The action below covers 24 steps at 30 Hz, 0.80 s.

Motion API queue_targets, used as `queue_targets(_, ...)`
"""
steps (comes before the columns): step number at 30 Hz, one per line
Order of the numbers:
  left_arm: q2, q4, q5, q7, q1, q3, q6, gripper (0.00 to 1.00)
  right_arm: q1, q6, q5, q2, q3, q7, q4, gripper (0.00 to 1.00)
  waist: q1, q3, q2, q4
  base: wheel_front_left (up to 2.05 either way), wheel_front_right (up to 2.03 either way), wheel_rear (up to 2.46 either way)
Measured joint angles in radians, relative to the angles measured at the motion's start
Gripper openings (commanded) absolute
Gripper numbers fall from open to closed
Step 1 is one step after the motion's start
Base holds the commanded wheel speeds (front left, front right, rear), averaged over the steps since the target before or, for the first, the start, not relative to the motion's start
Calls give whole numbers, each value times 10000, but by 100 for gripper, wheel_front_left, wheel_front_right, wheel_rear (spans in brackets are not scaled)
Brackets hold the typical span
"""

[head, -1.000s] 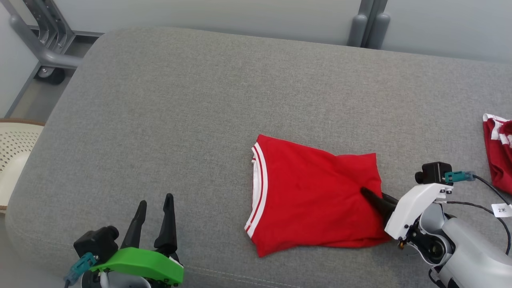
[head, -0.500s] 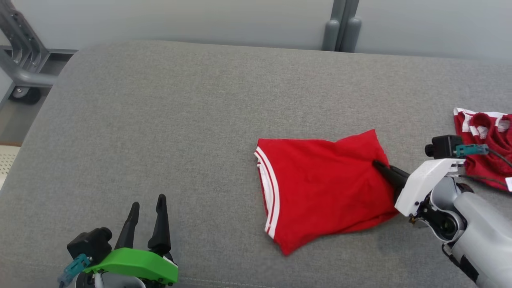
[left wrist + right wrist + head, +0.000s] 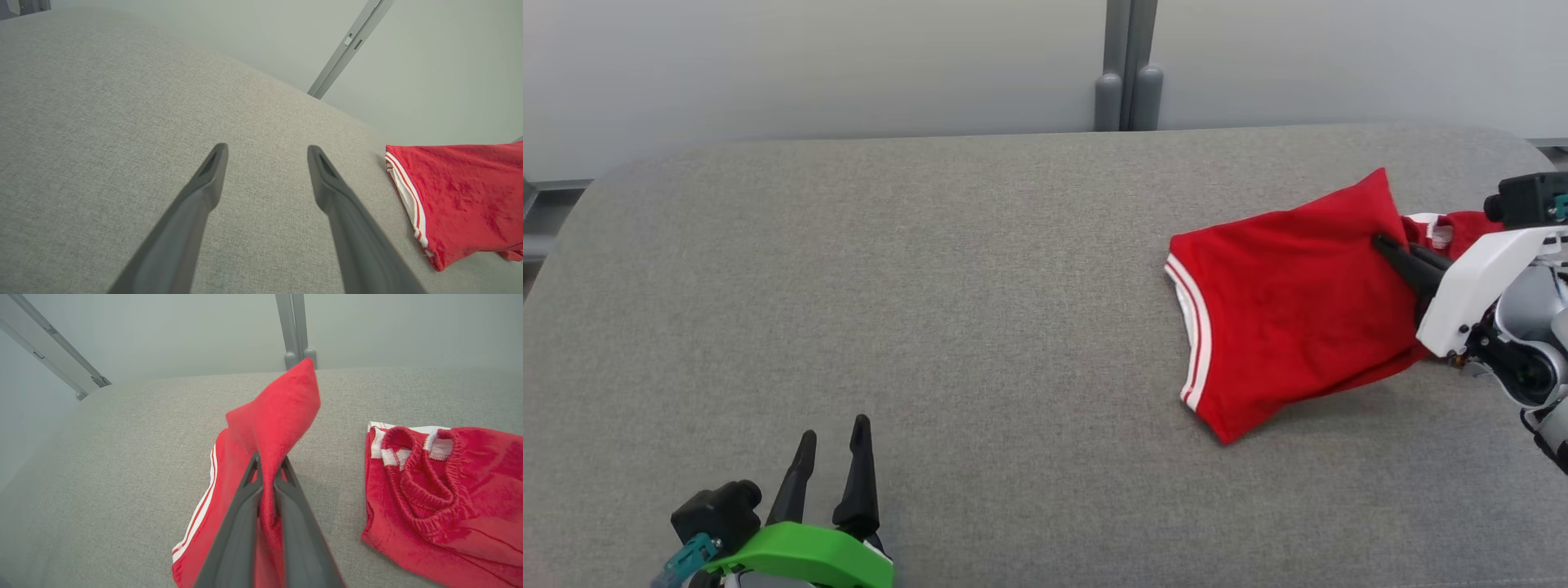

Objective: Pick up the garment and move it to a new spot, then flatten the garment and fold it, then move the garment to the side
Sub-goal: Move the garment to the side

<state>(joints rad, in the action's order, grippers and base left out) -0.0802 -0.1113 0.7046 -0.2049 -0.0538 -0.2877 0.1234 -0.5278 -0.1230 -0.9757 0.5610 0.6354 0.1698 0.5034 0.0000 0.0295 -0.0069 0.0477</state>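
At the right end of the grey cushion (image 3: 931, 286), the right gripper (image 3: 1380, 241) is pinched tight on the right-hand edge of the folded red garment (image 3: 1282, 302), lifting that corner. From the fingers the cloth stretches away to the left and ends in a white-striped hem that runs near to far. A second red garment (image 3: 441, 498) lies just to its right. The left gripper (image 3: 833, 437) hovers spread wide and empty at the near left, well apart. The move aside looks like the right arm's job.

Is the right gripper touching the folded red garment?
Touching. The right wrist view shows the right gripper shut on the garment, cloth pinched between its fingers.
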Motion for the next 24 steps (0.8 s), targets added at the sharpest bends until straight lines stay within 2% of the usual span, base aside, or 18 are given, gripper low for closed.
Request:
queue_targets(7, 36, 71, -2, 4, -111, -150, 0, 100, -366, 0, 77, 796, -132, 589, -119, 0, 0, -124, 0, -460, 0, 0, 0)
queue_targets(15, 40, 222, -33, 35, -110, -165, 0, 100, -1151, 27, 692, 1691, -102, 1131, -169, 0, 0, 157, 0, -471, 0, 0, 0)
queue_targets(24, -2, 343, -334, 163, -51, -207, 0, 100, -1719, 107, 719, 1710, -249, 1227, -307, 0, 0, 669, 0, -284, 0, 0, 0)
